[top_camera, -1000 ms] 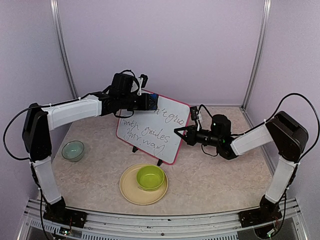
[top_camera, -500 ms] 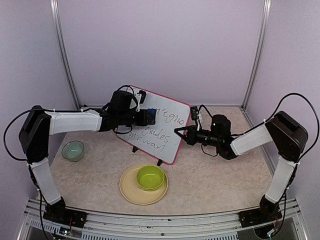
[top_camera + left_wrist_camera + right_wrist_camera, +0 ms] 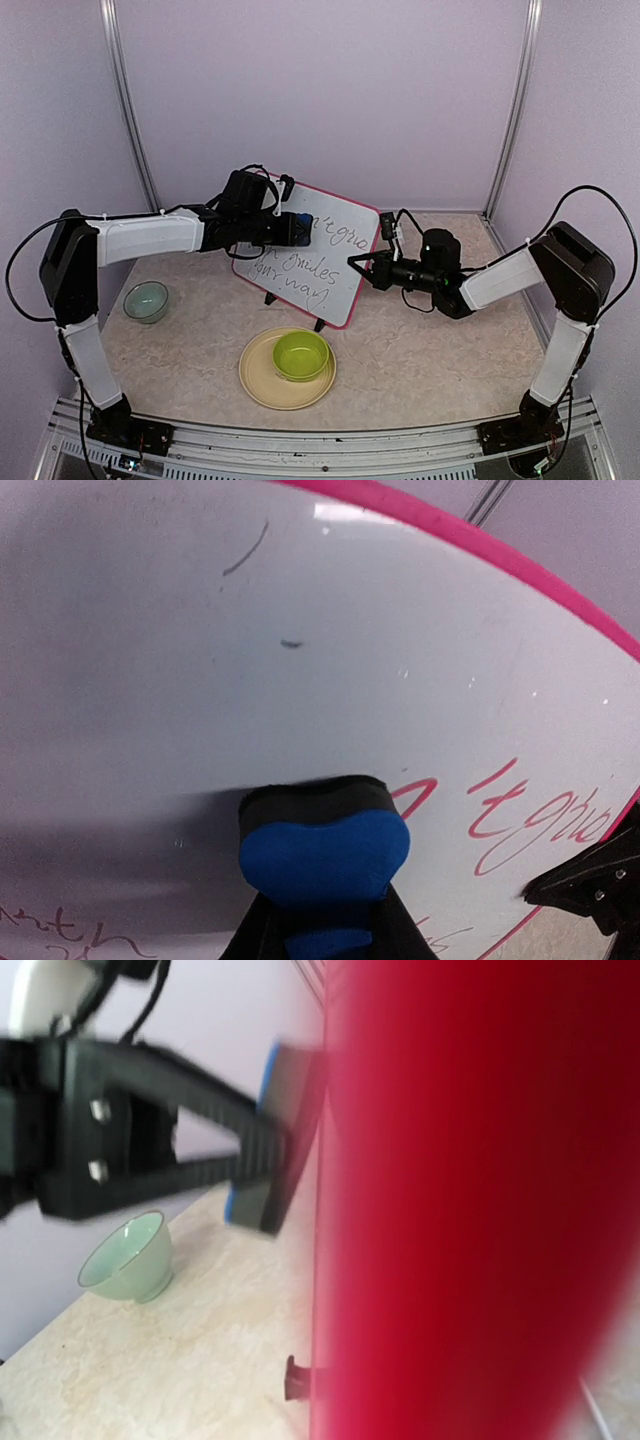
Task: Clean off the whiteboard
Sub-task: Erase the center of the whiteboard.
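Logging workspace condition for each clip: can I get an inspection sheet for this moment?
Surface: beige marbled table, no spills seen.
Job's things: whiteboard stands tilted on its feet. Its upper left is wiped, and writing is left lower down and to the right. A blue eraser is pressed against the board.
Clutter: green bowl on a yellow plate in front of the board; pale bowl at the left.
Hands: left hand is shut on the eraser. Right hand is shut, apparently on the board's right edge.
Cables: black cables loop along both arms, clear of the board.
Surroundings: lilac walls, metal posts.
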`<action>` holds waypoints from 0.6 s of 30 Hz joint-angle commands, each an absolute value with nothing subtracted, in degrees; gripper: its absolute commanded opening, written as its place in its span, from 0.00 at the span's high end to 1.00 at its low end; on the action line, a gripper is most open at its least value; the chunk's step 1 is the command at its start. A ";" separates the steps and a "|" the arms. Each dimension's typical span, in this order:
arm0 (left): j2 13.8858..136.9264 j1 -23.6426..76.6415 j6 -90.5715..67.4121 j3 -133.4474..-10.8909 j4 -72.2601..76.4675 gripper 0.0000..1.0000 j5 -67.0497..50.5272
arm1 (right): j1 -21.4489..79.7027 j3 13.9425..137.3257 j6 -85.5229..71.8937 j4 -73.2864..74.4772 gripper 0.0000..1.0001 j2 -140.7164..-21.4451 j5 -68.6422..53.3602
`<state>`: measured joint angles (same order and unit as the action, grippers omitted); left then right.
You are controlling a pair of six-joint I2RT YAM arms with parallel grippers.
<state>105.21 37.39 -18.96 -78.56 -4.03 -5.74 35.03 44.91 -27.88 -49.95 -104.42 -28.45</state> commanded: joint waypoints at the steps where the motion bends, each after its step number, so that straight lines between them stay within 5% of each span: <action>1: 106.78 37.35 -18.11 -83.80 -4.00 0.98 -5.24 | 38.97 39.90 -12.75 -24.85 1.00 -110.79 -36.21; 18: 105.34 38.94 -20.83 -68.19 2.72 0.98 -5.35 | 39.11 39.99 -12.59 -24.69 1.00 -110.44 -36.10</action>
<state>103.88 38.59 -19.94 -70.98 4.86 -5.58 35.16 45.12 -27.14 -49.82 -104.40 -28.80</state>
